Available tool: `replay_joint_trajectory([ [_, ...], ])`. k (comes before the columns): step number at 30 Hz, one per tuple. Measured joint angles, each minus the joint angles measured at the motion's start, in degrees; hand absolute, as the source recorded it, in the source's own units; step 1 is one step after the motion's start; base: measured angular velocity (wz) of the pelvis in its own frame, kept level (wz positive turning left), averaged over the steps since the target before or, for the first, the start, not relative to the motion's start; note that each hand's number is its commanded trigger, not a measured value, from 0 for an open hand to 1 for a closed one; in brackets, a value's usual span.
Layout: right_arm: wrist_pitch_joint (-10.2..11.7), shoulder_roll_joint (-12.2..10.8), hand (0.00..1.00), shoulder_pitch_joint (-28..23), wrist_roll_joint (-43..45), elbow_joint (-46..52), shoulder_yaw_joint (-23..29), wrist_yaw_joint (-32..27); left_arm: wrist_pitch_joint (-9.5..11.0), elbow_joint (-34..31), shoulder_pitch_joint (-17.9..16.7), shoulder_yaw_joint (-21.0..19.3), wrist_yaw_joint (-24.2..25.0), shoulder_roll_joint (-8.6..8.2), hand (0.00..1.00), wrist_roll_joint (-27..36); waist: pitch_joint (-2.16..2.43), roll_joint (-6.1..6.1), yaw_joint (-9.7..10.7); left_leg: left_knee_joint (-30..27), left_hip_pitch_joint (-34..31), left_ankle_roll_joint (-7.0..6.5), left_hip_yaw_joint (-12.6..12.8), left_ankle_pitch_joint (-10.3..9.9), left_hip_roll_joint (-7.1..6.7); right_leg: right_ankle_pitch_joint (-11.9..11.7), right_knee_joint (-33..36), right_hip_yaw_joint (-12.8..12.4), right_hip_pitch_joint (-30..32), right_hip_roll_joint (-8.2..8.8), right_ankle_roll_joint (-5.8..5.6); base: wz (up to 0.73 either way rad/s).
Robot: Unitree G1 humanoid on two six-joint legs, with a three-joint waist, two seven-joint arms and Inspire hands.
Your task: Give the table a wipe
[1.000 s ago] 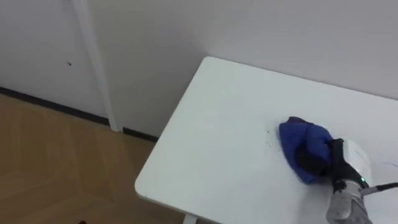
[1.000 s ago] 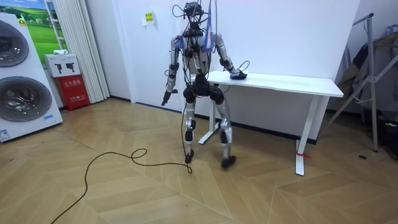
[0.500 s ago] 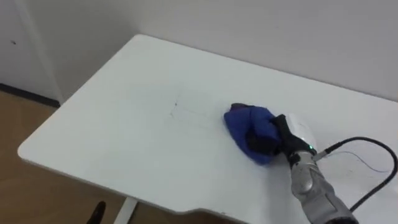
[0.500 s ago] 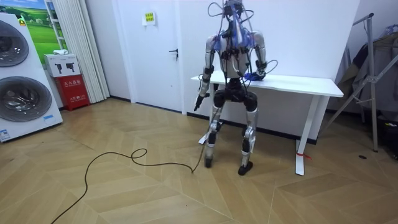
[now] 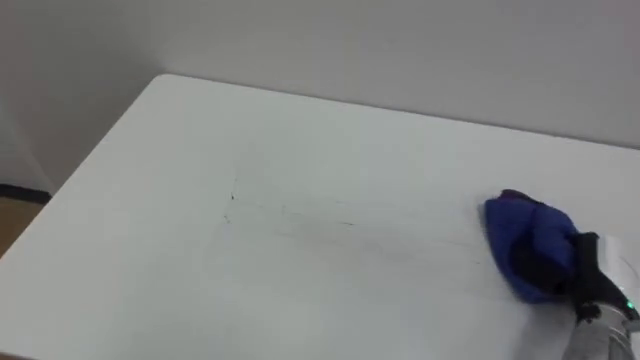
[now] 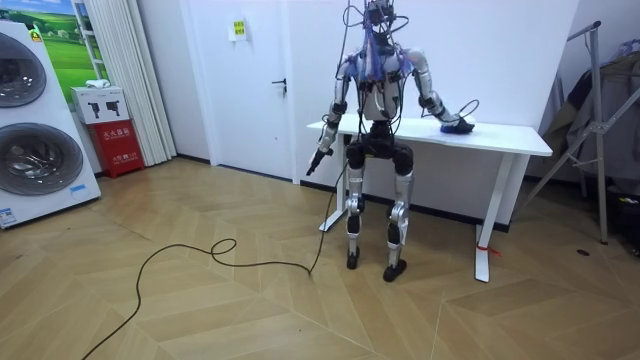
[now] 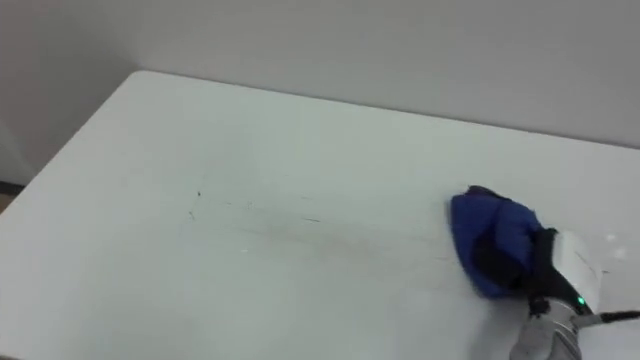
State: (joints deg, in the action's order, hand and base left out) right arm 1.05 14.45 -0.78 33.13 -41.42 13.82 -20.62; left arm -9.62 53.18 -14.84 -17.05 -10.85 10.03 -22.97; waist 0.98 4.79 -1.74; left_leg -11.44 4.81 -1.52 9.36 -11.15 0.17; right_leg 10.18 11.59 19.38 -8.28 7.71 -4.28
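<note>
Left eye: R hand (image 5: pixel 588 278) curls round cloth (image 5: pixel 525 240), toward surface's (image 5: pixel 300 140) right end. Thin marks (image 5: pixel 232 197) mid-surface, so prob. not done yet. Room: L hand (image 6: pixel 318 160) hangs idle. Right eye: same grip.

**Home-style test room, laundry corner and all**

Two white front-loading washing machines (image 6: pixel 35 155) sit one above the other at the room view's left. A small red cabinet (image 6: pixel 118 148) and pale pleated curtains (image 6: pixel 125 70) are beside them. Add a herringbone wood floor (image 6: pixel 200 310), a plain white door (image 6: pixel 252 85) and a white table on slim legs (image 6: pixel 505 138) against a bare wall.
</note>
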Motion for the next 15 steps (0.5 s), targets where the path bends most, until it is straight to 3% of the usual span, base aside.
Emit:
replay_joint_trajectory([
  [1,-0.85,-0.05,1.0,0.35,-0.08,0.39,-0.41,0.05,0.06,0.0,0.66,0.55,0.0,-0.02,0.0,0.21,-0.02,-0.03,-0.18,0.11,-0.05,0.02,0.19,-0.01,0.01,0.0,0.0,-0.09,0.19,0.0,0.0,-0.23],
  [2,-3.32,-0.05,1.0,1.4,0.0,2.33,-2.01,0.73,0.16,0.25,2.02,1.88,-0.1,-0.1,0.0,1.14,-0.09,-0.08,-0.89,0.5,-0.11,0.04,1.06,-0.02,0.09,0.0,0.04,-0.88,0.93,-0.06,0.0,-0.58],
  [3,-6.91,-0.48,1.0,2.23,0.7,5.34,-5.01,1.97,0.16,0.98,3.63,3.35,-0.15,-0.09,0.0,2.31,-0.2,-0.27,-2.94,0.66,-0.25,0.19,2.17,-0.07,0.3,-0.06,0.01,-1.7,1.63,-0.26,0.01,-0.72],
  [4,-8.45,-0.55,1.0,2.54,1.38,7.03,-6.81,2.76,0.14,1.79,4.58,4.01,-0.19,-0.11,0.0,2.7,-0.28,-0.44,-3.69,0.8,-0.27,0.27,2.23,-0.12,0.49,-0.41,-0.06,-2.17,1.93,-0.52,0.18,-0.79],
  [6,-13.99,-2.12,1.0,4.43,6.02,15.84,-17.32,7.57,-0.46,3.4,7.56,6.47,-0.19,-0.04,0.0,2.98,-0.37,-0.58,-6.8,1.1,-0.5,0.83,1.78,-0.21,1.29,-1.29,0.02,-2.09,3.26,-1.69,1.31,-0.6],
  [8,-15.27,-5.09,1.0,9.81,9.51,17.69,-25.41,11.86,-1.33,4.41,8.85,8.84,-0.01,-0.1,0.0,3.13,-0.44,-0.59,-7.76,1.05,-0.82,1.32,1.5,0.06,1.82,-1.51,-0.04,-1.65,3.56,-2.25,1.65,-0.1],
  [9,-15.7,-7.6,1.0,13.08,11.89,19.1,-29.47,14.49,-1.62,3.89,9.85,10.8,0.23,-0.38,0.0,3.04,-0.67,-0.82,-8.74,1.01,-1.33,1.56,1.16,0.2,2.1,-1.51,-0.07,-1.06,3.83,-2.46,1.71,0.19],
  [11,-14.97,-9.81,1.0,18.07,12.96,19.88,-33.98,17.19,-1.83,2.8,10.17,11.93,0.31,-1.41,0.0,3.07,-1.17,-1.3,-10.81,1.03,-2.07,1.8,0.46,0.49,2.21,-1.55,-0.14,-0.49,4.33,-2.6,1.8,0.31],
  [13,-13.96,-9.92,1.0,20.28,12.97,19.46,-35.81,18.37,-2.49,2.47,9.72,11.86,0.3,-1.78,0.0,2.94,-1.26,-1.34,-13.0,1.21,-2.2,1.72,-0.88,1.06,1.96,-1.56,-1.22,0.18,3.97,-2.59,1.8,0.53],
  [15,-13.42,-9.89,1.0,18.81,13.1,17.04,-34.86,18.27,-4.22,1.76,6.8,10.71,0.33,-1.59,0.0,2.9,-1.25,-1.22,-12.8,1.28,-2.19,1.68,-3.91,1.13,1.39,-1.55,-2.17,1.14,2.25,-2.48,1.79,0.69],
])
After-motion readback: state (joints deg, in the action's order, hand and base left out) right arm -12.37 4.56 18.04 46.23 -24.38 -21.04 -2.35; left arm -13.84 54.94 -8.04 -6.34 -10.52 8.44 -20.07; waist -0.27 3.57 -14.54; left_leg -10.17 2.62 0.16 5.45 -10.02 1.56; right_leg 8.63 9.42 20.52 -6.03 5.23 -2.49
